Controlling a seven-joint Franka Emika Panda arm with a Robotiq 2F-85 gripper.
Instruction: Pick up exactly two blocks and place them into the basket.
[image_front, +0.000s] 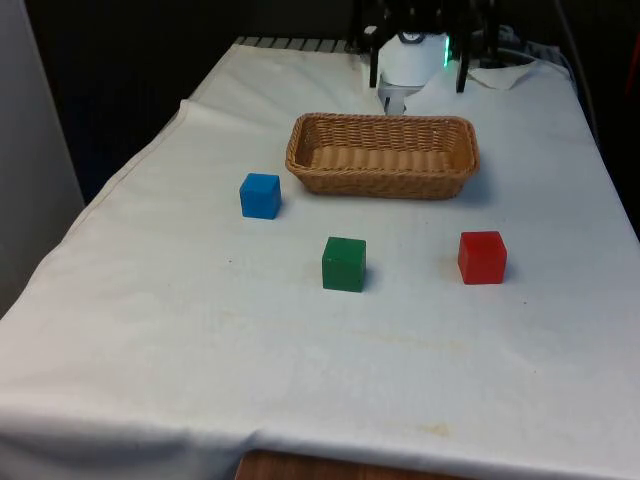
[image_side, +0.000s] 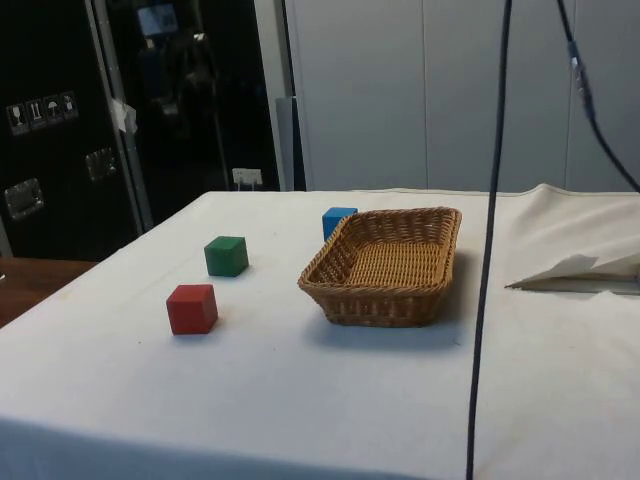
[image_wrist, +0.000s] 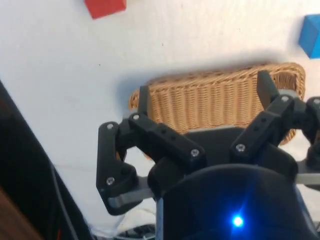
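Note:
A woven wicker basket (image_front: 380, 183) stands in the middle of the table's far half, with nothing in it. Three blocks lie on the cloth on the side of it away from the robot: a blue block (image_front: 260, 195) toward the front view's left, a green block (image_front: 344, 264) in the middle, a red block (image_front: 482, 257) on the right. In the side view the red block (image_side: 191, 308), green block (image_side: 226, 255) and blue block (image_side: 337, 220) sit beside the basket (image_side: 375, 300). My gripper (image_wrist: 203, 89) hangs open high over the basket's robot side, holding nothing; its fingers (image_front: 373, 68) hang at the table's far end.
A black cable (image_side: 490, 240) hangs down in the side view just right of the basket. A fold of white cloth (image_side: 580, 272) rises near the robot's base. The table's edges drop off at both long sides.

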